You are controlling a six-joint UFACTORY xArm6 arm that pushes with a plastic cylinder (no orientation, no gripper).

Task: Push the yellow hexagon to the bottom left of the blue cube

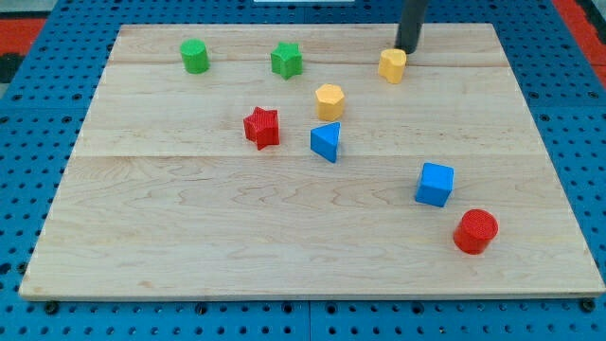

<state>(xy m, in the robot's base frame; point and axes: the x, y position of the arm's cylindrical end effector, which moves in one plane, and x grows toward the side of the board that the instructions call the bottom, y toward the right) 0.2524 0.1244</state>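
Yellow hexagon [329, 100] sits mid-board, blue triangle just below; my tip [406, 48], no pincer, seemingly touches another yellow block [392, 65].

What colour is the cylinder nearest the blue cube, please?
Red cylinder, just below-right of the blue cube, camera view.

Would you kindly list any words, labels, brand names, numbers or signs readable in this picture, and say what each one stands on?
There are none: no text, number or sign can be read anywhere in the camera view.
The wooden board shows only plain grain.
The yellow hexagon, the blue cube and the other coloured blocks carry no markings.
The dark rod ending in my tip is unmarked too.
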